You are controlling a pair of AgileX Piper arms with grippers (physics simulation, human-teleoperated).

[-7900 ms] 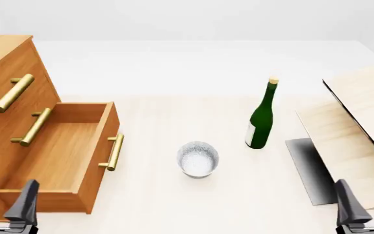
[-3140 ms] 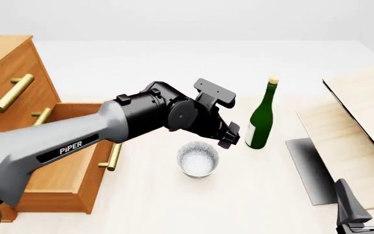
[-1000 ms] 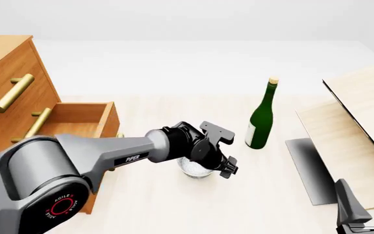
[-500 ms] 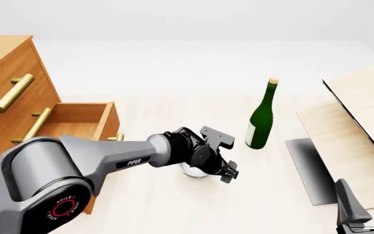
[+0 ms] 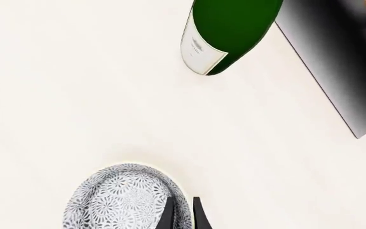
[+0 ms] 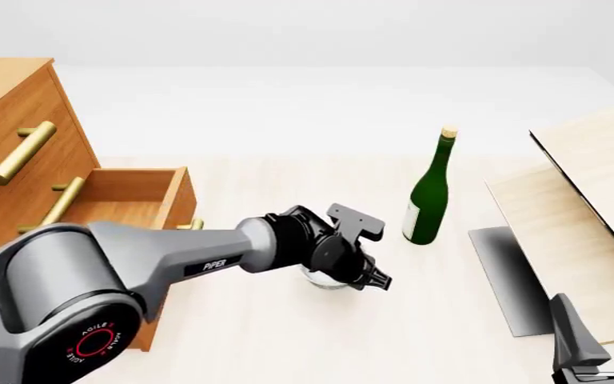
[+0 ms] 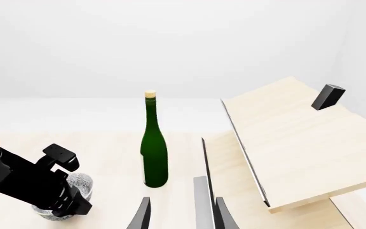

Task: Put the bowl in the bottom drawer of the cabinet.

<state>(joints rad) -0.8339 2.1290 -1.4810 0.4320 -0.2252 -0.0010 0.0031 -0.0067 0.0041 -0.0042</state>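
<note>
A: Bowl first. The small round white-grey speckled bowl (image 5: 127, 198) sits on the pale desk (image 6: 285, 336), near the open bottom drawer (image 6: 125, 208) of the orange-brown wooden cabinet (image 6: 9, 120). Our left arm's fingers (image 5: 183, 215) straddle its rim, one inside, one outside, nearly closed on the thin wall.

B: Gripped, then?

A: We judge so, from the narrow gap in the left wrist view. In the front view the wrist hides most of the bowl (image 6: 323, 278), so we cannot tell whether it has left the desk.

B: Right arm?

A: Parked at the near right; its fingers (image 7: 181, 212) stand apart, holding nothing.

B: Risks from here?

A: A pinch on one edge. The bowl could pivot or slip out if we swing fast toward the drawer. The drawer's front panel with its brass bar handle (image 6: 192, 226) lies on the way; carried too low, the bowl strikes it.

B: And the tall green glass wine bottle (image 6: 428, 192)?

A: Standing upright beyond the bowl, apart from it. A wide wrist turn could topple it.
</note>
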